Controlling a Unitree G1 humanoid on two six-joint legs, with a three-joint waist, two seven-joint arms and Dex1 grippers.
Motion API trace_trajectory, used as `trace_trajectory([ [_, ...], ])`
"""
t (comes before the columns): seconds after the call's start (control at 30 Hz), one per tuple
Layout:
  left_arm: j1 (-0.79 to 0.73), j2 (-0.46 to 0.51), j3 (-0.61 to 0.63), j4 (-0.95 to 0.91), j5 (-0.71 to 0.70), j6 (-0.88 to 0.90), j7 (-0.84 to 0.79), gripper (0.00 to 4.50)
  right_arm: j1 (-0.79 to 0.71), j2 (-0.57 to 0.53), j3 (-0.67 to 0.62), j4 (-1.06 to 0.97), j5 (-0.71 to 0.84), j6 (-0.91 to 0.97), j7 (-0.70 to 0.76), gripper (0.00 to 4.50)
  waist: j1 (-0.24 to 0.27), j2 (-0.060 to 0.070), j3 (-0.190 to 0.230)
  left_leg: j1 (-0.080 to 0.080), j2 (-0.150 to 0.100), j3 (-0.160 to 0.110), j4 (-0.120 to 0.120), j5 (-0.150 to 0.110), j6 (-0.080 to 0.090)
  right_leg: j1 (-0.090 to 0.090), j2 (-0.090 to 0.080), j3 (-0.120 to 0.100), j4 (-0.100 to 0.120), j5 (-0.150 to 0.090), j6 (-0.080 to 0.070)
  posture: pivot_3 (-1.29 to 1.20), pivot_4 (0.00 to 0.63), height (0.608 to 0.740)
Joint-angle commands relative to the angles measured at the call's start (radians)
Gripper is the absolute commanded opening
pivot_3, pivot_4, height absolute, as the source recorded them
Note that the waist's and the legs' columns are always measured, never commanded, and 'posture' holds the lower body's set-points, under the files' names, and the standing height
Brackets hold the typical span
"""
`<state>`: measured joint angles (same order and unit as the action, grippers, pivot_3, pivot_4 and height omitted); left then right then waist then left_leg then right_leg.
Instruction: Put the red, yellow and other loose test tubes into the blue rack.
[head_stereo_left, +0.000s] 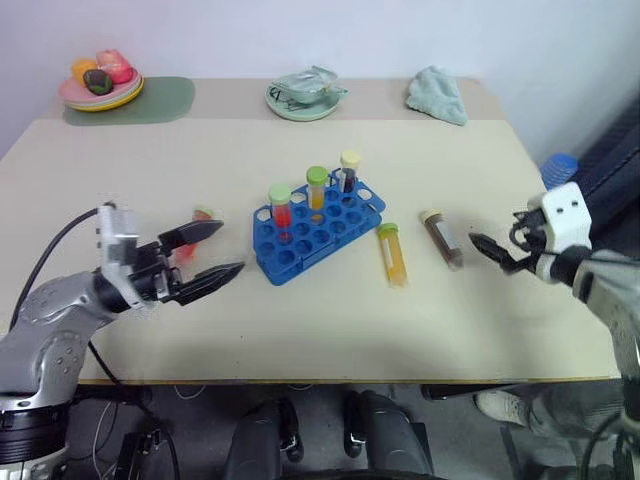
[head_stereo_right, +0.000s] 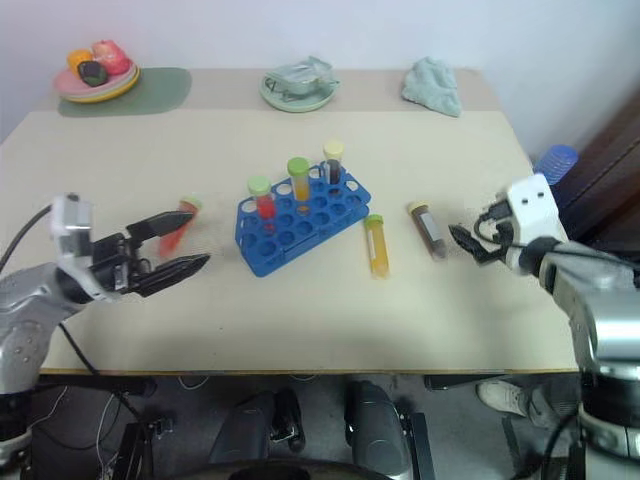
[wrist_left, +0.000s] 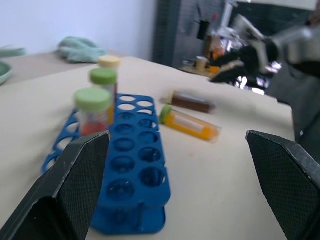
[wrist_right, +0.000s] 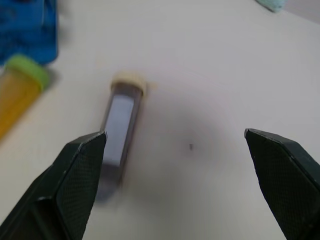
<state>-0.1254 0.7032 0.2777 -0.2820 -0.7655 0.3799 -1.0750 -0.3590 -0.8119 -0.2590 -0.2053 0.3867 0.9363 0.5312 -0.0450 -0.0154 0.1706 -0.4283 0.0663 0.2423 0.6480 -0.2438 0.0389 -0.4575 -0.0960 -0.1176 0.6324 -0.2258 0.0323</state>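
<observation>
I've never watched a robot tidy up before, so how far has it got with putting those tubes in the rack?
Done: three capped tubes stand in the blue rack. In hand: nothing; the left gripper and right gripper are both open and empty. Left: the red tube beside the left gripper, and the yellow tube and dark tube lying on the table.

From my remote seat, the red tube (head_stereo_left: 188, 246) lay partly hidden behind the left gripper's fingers (head_stereo_left: 200, 232). The dark tube (wrist_right: 116, 137) blurred at its near end. I couldn't tell what sat on the far plate (head_stereo_left: 101, 97) or in the bowl (head_stereo_left: 304, 104).
</observation>
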Motion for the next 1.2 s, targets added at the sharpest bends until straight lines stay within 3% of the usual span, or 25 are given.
trace_trajectory([
  [0.03,-0.040,-0.003,-0.032,-0.032,0.040,-0.042,-0.002,4.48,-0.130,-0.024,0.030,0.079,0.031,0.134,0.016,4.50,0.001,0.000,0.000,-0.001,0.000,0.000,0.000,0.000,0.000,0.000,0.000,0.000,0.000,0.000,0.000,0.00,0.150,0.740],
  [0.33,-0.056,0.005,-0.085,-0.015,0.096,-0.081,-0.037,4.48,-0.468,0.024,0.148,0.248,0.087,0.494,0.025,4.50,-0.002,0.000,0.000,-0.001,0.000,0.001,0.002,0.001,0.002,-0.001,0.000,0.000,0.003,0.002,0.003,0.00,0.150,0.740],
  [0.53,-0.053,0.008,-0.097,-0.005,0.106,-0.083,-0.063,4.48,-0.595,0.028,0.274,0.335,0.074,0.588,0.038,4.50,0.000,0.000,0.000,-0.001,0.000,0.001,0.002,0.000,0.000,-0.002,0.000,0.000,0.003,0.002,0.004,0.00,0.150,0.740],
  [0.77,-0.054,0.010,-0.106,-0.003,0.107,-0.068,-0.076,4.48,-0.623,0.010,0.448,0.451,0.030,0.519,0.103,4.50,0.000,0.000,0.000,-0.002,0.000,0.001,0.002,0.000,0.001,-0.002,0.000,-0.001,0.003,0.002,0.004,0.00,0.150,0.740],
  [1.2,0.004,0.005,-0.092,-0.046,0.095,-0.050,-0.047,4.48,-0.743,0.092,0.562,0.824,-0.127,0.276,0.204,4.50,-0.007,0.000,0.000,-0.002,0.001,0.002,0.004,0.001,0.001,-0.003,0.000,-0.001,0.008,0.003,0.005,0.00,0.150,0.740],
])
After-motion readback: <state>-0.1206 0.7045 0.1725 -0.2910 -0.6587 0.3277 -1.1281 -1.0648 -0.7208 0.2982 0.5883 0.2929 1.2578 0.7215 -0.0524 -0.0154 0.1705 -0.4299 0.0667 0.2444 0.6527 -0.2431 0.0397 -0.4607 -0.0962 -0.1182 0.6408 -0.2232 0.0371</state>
